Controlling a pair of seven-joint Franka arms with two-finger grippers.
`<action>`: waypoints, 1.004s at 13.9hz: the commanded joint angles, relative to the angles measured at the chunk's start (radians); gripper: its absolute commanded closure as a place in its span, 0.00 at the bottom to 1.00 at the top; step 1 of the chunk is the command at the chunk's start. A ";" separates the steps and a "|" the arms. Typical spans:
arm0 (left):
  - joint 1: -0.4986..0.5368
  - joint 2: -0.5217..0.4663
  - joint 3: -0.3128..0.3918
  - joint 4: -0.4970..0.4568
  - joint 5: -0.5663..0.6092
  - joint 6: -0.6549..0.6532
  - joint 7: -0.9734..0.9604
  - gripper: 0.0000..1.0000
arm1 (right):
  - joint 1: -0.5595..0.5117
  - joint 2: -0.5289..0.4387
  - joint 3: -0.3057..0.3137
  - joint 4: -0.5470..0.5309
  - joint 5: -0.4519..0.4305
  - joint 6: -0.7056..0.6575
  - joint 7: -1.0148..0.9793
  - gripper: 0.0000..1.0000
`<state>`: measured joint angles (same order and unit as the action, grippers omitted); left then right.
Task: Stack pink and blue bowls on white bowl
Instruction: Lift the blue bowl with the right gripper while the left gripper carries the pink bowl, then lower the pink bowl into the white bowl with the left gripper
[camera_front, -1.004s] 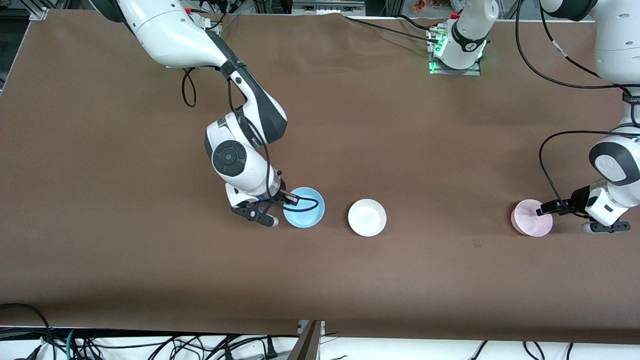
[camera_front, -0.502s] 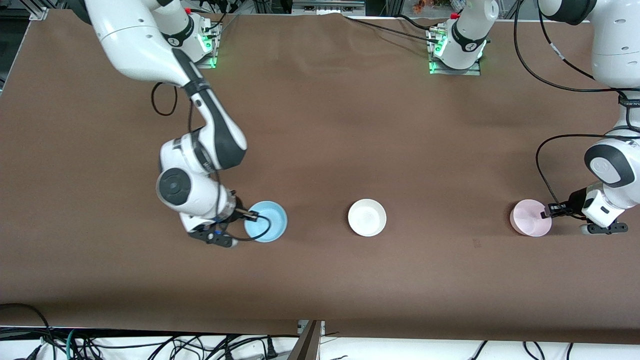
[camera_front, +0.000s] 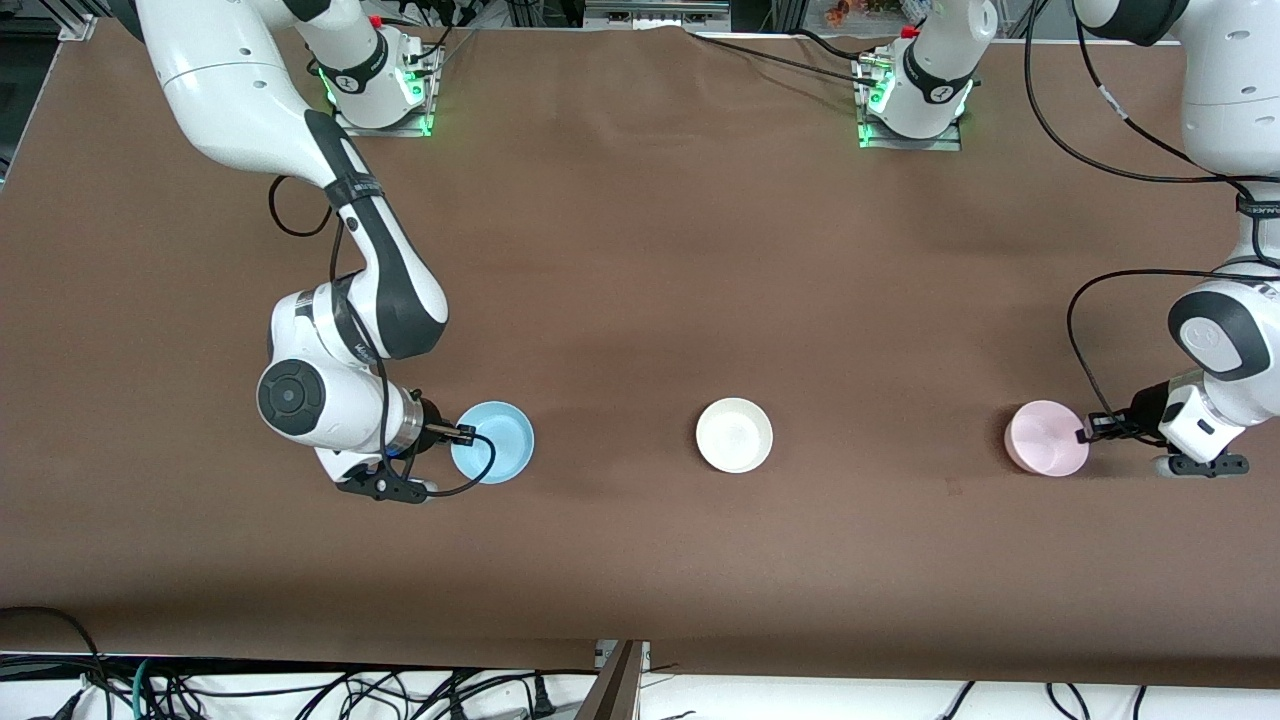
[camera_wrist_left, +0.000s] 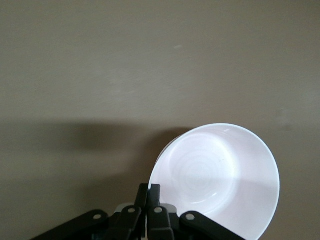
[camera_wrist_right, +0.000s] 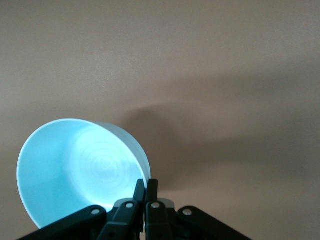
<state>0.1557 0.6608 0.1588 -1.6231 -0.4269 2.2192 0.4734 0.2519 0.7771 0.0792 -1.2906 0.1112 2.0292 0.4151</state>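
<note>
Right hand (camera_front: 462, 436) pinches the blue bowl (camera_front: 495, 455) rim, left hand (camera_front: 1090, 432) the pink bowl (camera_front: 1046, 438) rim, both toward opposite counter (camera_front: 640, 260) ends from the central white bowl (camera_front: 734, 434); carry one level, centre, release low.

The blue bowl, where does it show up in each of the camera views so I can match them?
Front view: blue bowl toward the right arm's end of the table, its rim pinched by the right gripper.
Right wrist view: blue bowl, large, just above the gripper's fingers.
Left wrist view: not in it.
Shared landmark: the right gripper clamped on the bowl's rim.
</note>
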 joint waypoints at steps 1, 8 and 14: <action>-0.033 -0.076 -0.088 0.002 -0.009 -0.050 -0.154 1.00 | -0.002 -0.005 0.007 0.016 0.008 -0.024 -0.010 1.00; -0.114 -0.092 -0.376 0.003 0.172 -0.033 -0.574 1.00 | 0.004 -0.005 0.008 0.017 0.012 -0.024 0.014 1.00; -0.306 -0.046 -0.392 0.003 0.237 0.103 -0.786 1.00 | 0.027 -0.004 0.014 0.022 0.010 -0.023 0.086 1.00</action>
<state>-0.1102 0.5970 -0.2393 -1.6210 -0.2253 2.2881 -0.2788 0.2672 0.7765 0.0882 -1.2833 0.1128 2.0268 0.4675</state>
